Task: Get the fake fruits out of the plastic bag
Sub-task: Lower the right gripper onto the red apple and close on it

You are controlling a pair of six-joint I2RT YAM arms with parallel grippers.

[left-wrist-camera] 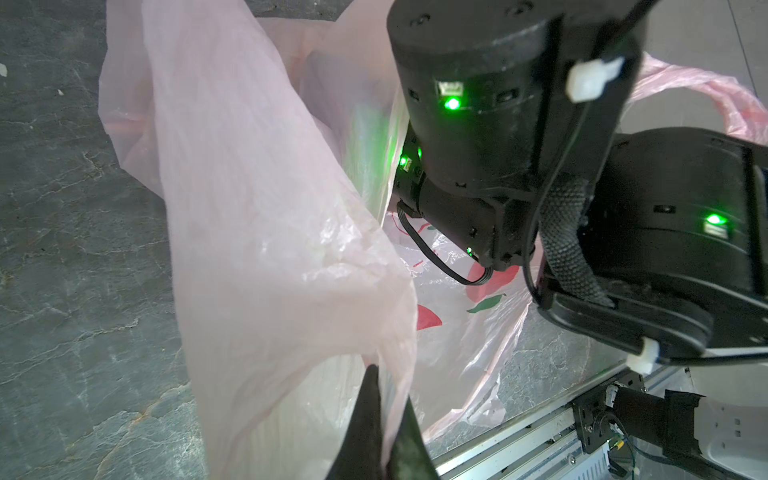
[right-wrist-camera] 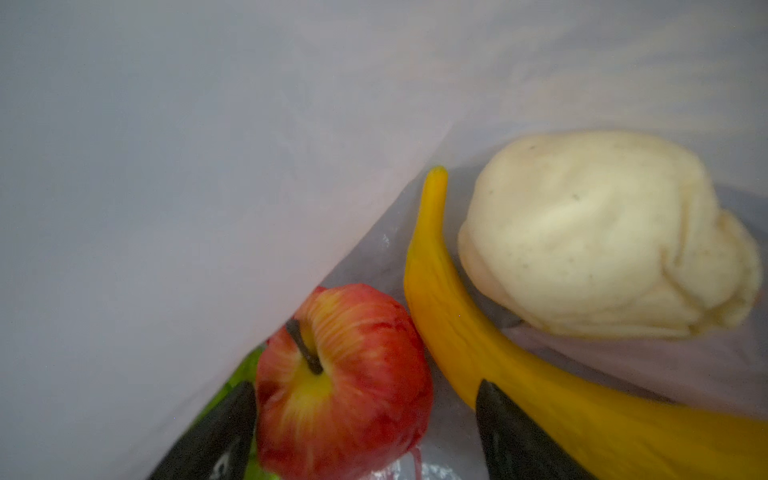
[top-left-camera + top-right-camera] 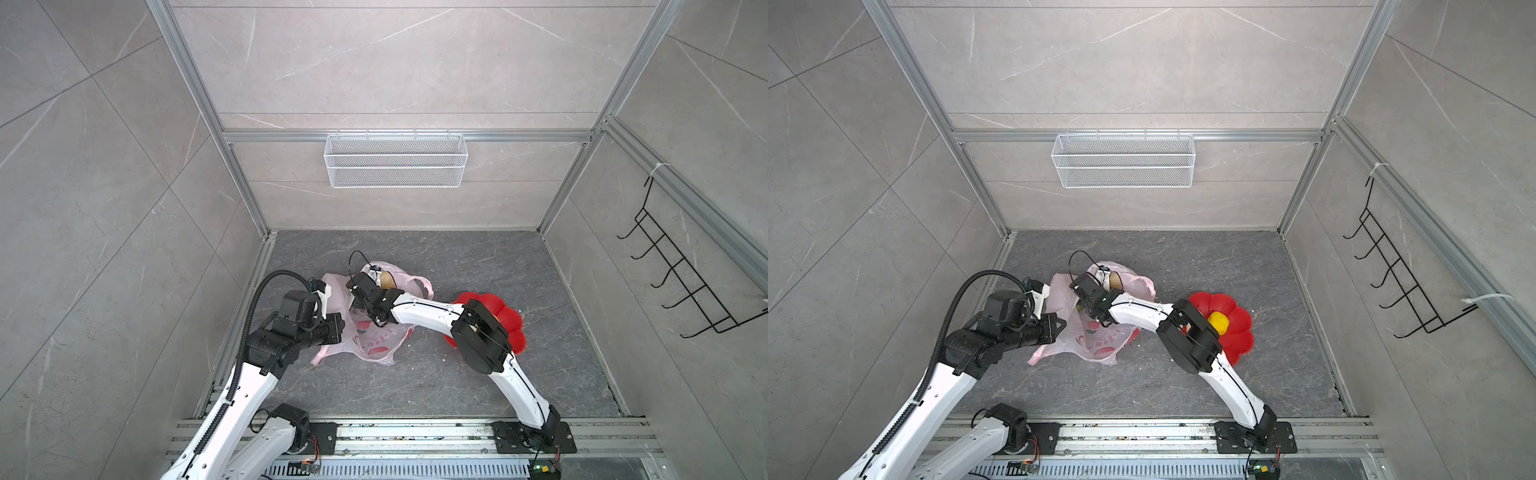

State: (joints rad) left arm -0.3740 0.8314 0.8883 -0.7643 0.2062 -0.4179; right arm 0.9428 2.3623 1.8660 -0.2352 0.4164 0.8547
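Note:
The pale-pink plastic bag (image 3: 374,336) (image 3: 1096,338) lies mid-floor in both top views. My left gripper (image 1: 388,399) (image 3: 340,327) is shut on a fold of the bag's rim (image 1: 291,249) and holds it up. The right arm reaches across into the bag's mouth, so its fingers are hidden in both top views. Inside the bag, my right gripper (image 2: 365,419) is open around a red fake fruit (image 2: 340,382). One finger is close beside the fruit. The other finger (image 2: 511,436) stands apart from it, against the yellow banana (image 2: 465,328). A beige lump (image 2: 602,232) lies beyond, and a green fruit (image 2: 243,370) peeks out.
A red flower-shaped dish (image 3: 1239,332) (image 3: 505,320) sits right of the bag, partly under the right arm's elbow, with a yellow rounded thing (image 3: 1219,322) in it. A white wire basket (image 3: 395,160) hangs on the back wall. A black hook rack (image 3: 681,282) is on the right wall.

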